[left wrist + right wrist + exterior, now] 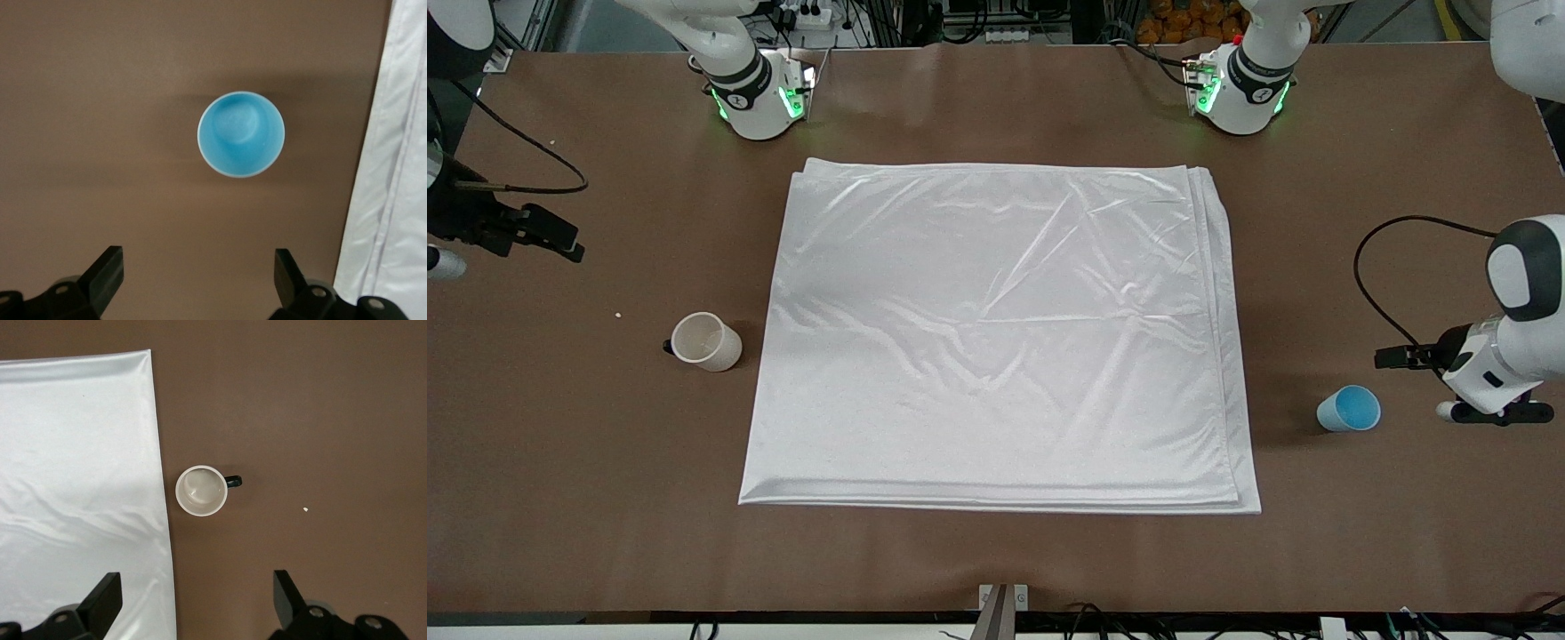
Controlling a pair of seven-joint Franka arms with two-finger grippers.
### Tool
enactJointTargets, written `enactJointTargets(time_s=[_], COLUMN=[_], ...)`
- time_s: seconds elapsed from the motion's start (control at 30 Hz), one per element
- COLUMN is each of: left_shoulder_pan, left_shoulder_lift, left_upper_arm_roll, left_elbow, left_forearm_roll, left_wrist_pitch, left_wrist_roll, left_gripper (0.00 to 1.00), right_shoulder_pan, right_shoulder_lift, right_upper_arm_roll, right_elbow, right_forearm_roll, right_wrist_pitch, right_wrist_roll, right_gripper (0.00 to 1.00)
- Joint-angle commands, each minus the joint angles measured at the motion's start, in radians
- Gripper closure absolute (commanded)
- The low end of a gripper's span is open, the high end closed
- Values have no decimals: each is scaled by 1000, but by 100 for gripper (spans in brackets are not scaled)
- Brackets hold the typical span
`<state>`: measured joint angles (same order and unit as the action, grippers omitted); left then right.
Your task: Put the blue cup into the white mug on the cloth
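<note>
Both cups off the cloth, both my grippers spread and empty.

Lowest in the front view, at its lower right, the blue cup [1349, 409] stands upright on the brown table [587, 462], just off the white cloth [996, 338] toward my left arm's end. My left gripper [199, 273] hangs over it, fingers wide apart; the risk is that I come down off-centre and a finger clips the rim, tipping the light tapered cup. Higher, at mid left, the white mug [706, 341] stands beside the cloth's edge, handle turned away from it, with my right gripper [197, 597] open above. The shiny cloth looks slippery, so a mug set on a crease could lean, and the cup could catch on its rim.
</note>
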<state>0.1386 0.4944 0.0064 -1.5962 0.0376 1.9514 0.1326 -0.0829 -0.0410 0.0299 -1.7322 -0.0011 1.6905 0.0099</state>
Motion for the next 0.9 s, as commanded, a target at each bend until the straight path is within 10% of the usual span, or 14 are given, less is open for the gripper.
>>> enactJointTargets(time_s=[0.0, 0.87], left_shoulder_pan=[4, 15], left_shoulder_lift=[58, 216], left_upper_arm_roll=[3, 4], left_elbow=[33, 108], left_forearm_roll=[21, 19], left_wrist_pitch=[53, 218], left_wrist_roll=[30, 38], left_gripper=[0, 0], right_shoulder_pan=[-5, -18], right_shoulder_lift=[-19, 52], right_upper_arm_roll=[1, -2], right_elbow=[-69, -285], right_forearm_roll=[9, 3], right_wrist_pitch=[72, 310], right_wrist_roll=[-143, -961], right_gripper=[0, 0])
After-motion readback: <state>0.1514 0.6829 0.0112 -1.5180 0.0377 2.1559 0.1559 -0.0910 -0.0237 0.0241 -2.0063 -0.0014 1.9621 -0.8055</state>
